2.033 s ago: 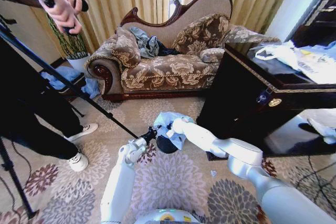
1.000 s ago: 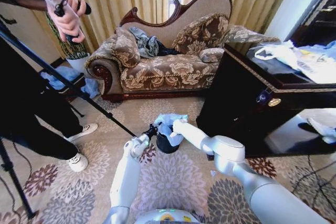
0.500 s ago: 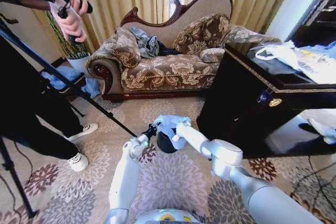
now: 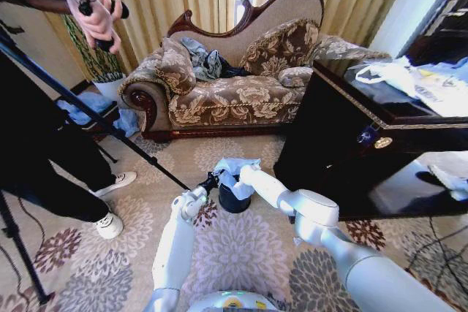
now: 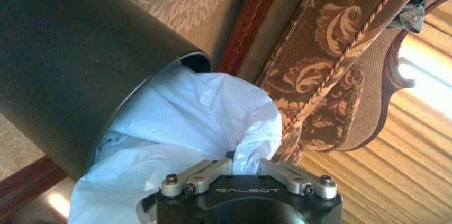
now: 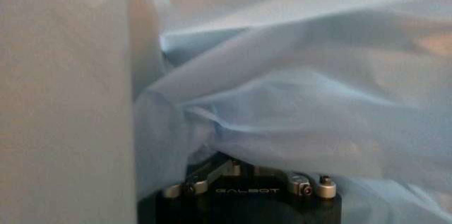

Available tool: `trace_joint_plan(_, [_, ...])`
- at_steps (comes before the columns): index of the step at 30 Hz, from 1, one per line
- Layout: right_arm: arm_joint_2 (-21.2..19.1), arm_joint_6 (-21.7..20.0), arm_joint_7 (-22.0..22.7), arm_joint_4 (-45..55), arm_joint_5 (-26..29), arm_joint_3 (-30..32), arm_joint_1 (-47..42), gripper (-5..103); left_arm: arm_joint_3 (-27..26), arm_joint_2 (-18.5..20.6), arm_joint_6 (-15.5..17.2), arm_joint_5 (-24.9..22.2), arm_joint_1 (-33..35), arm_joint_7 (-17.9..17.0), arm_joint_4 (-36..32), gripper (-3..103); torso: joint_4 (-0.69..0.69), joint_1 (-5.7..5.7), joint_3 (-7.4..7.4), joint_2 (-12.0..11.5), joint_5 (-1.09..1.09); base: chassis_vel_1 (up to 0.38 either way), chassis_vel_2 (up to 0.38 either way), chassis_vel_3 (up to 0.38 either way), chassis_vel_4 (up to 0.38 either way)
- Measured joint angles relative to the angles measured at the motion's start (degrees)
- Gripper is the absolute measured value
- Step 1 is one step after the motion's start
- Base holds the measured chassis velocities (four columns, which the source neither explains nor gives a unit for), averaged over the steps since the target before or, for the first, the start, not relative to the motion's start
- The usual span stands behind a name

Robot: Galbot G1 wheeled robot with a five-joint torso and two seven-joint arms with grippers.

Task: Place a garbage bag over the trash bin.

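Garbage bag point(image 4: 235, 168) sits bunched on top of the trash bin point(image 4: 232, 201) at centre frame, on the patterned carpet point(image 4: 241, 246) in front of the sofa point(image 4: 234, 85). Left gripper point(image 4: 210, 183) is at the bin's left rim, fingers pinched on a fold of bag in its wrist view; right gripper point(image 4: 235, 175) is buried in plastic above the bin, grip state can't tell. Bag mouth is partly stuffed inside the rim, partly hanging over it. To do this well: keep the left pinch firm, spread the mouth wide, draw the film evenly down outside the rim without tearing. Bin's far rim and the bag's opening edge are hidden under crumpled plastic.
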Motion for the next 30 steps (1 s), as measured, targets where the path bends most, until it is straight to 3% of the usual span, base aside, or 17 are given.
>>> trace_joint_plan(4, [0.0, -0.5, 0.2, -0.1, 1.0, 0.1, 0.0, 24, 0.0, 0.2, 0.1, 0.6, 0.0, 0.3, 0.6, 0, 0.0, 0.0, 0.0, 0.0, 0.0, 0.0, 0.0, 0.0, 0.0])
trace_joint_plan(5, [0.0, -0.5, 0.2, -0.1, 1.0, 0.1, 0.0, 24, 0.0, 0.2, 0.1, 0.6, 0.0, 0.3, 0.6, 0, 0.0, 0.0, 0.0, 0.0, 0.0, 0.0, 0.0, 0.0, 0.0])
trace_joint_plan(7, [0.0, -0.7, 0.2, -0.1, 1.6, 0.1, 0.0, 35, 0.1, 0.3, 0.1, 0.8, 0.0, 0.4, 0.8, 0, 0.0, 0.0, 0.0, 0.0, 0.0, 0.0, 0.0, 0.0, 0.0])
trace_joint_plan(9, [0.0, -0.8, 0.2, 0.0, 1.8, 0.1, 0.0, 35, 0.1, 0.4, 0.1, 0.8, 0.0, 0.5, 0.8, 0, -0.01, 0.0, 0.0, 0.0, 0.0, 0.0, 0.0, 0.0, 0.0])
trace_joint_plan(16, [0.0, -1.4, -0.7, 2.3, 5.6, 0.2, 1.7, 67, 0.5, 2.1, 0.2, 0.8, -0.2, 0.6, 1.4, 0, 0.0, 0.0, 0.0, 0.0, 0.0, 0.0, 0.0, 0.0, 0.0])
trace_joint_plan(18, [0.0, -1.4, -0.9, 2.8, 6.3, 0.2, 2.2, 67, 0.7, 2.5, 0.2, 0.8, -0.4, 0.6, 1.4, 0, -0.01, 0.0, 0.0, 0.0, 0.0, 0.0, 0.0, 0.0, 0.0])
trace_joint_plan(19, [0.0, -1.4, -1.2, 3.6, 7.2, 0.1, 2.9, 78, 1.0, 3.0, 0.2, 0.8, -0.7, 0.7, 1.5, 0, -0.01, 0.0, 0.0, 0.0, 0.0, 0.0, 0.0, 0.0, 0.0])
trace_joint_plan(21, [0.0, -1.4, -1.6, 4.0, 7.8, 0.1, 3.4, 78, 1.2, 3.3, 0.2, 0.8, -0.9, 0.7, 1.6, 0, 0.0, 0.0, 0.0, 0.0, -0.01, 0.0, 0.0, 0.0, 0.0])
trace_joint_plan(23, [0.0, -0.9, -2.2, 4.7, 8.7, 0.1, 4.5, 94, 1.5, 3.8, 0.3, 0.8, -1.3, 0.7, 1.8, 0, -0.01, 0.0, 0.0, 0.0, 0.0, 0.0, 0.0, 0.0, 0.0])
trace_joint_plan(30, [0.0, 0.4, -3.6, 5.0, 10.6, 0.1, 5.0, 100, 2.5, 4.1, 0.4, 1.2, -1.4, 1.0, 2.3, 0, 0.0, 0.0, 0.0, 0.0, 0.01, 0.0, 0.0, 0.0, 0.0])
